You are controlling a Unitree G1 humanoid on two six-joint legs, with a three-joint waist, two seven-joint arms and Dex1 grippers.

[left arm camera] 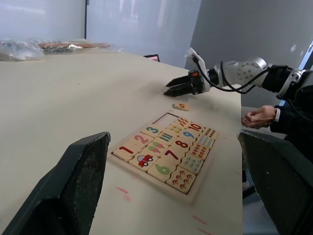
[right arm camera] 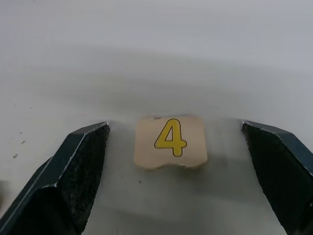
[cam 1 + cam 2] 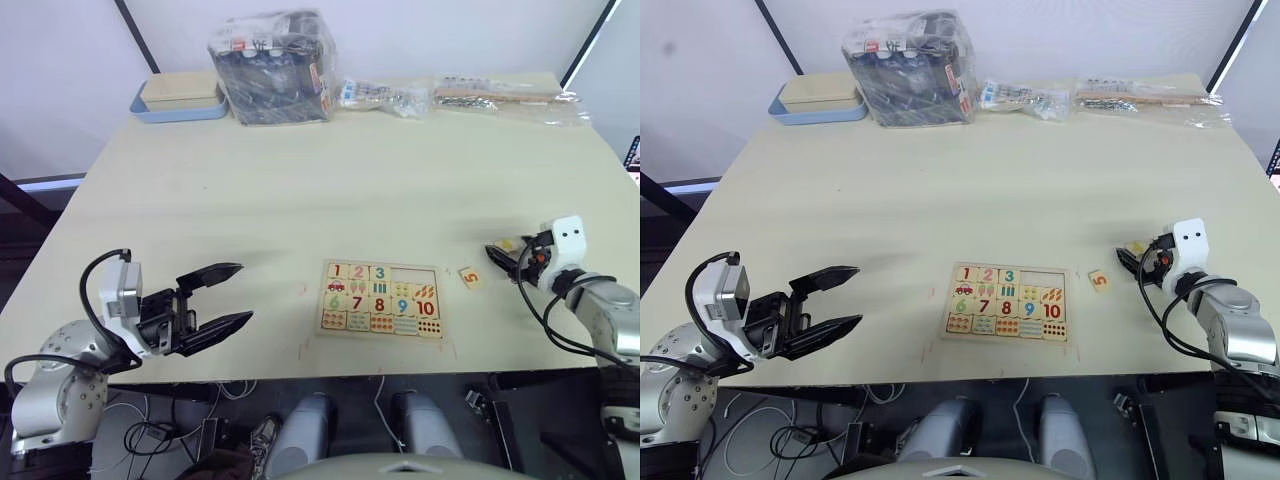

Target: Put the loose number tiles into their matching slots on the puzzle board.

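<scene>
The puzzle board (image 3: pixel 382 298) lies flat near the table's front edge, between my two arms. Tiles 1, 2 and 3 sit in its top row, and the two slots (image 3: pixel 415 274) to their right are bare wood. The loose tile 5 (image 3: pixel 469 277) rests on the table just right of the board. Tile 4 (image 2: pixel 170 142) lies farther right, flat on the table between the open fingers (image 2: pixel 78 166) of my right gripper (image 3: pixel 497 250), untouched. My left gripper (image 3: pixel 232 295) hovers open and empty, well left of the board.
At the far edge stand a blue tray with a beige lid (image 3: pixel 180 100), a plastic bag of dark items (image 3: pixel 272 68) and flat clear bags (image 3: pixel 505 97). A person's hand (image 1: pixel 259 116) shows beyond the table's right side. Bare tabletop stretches behind the board.
</scene>
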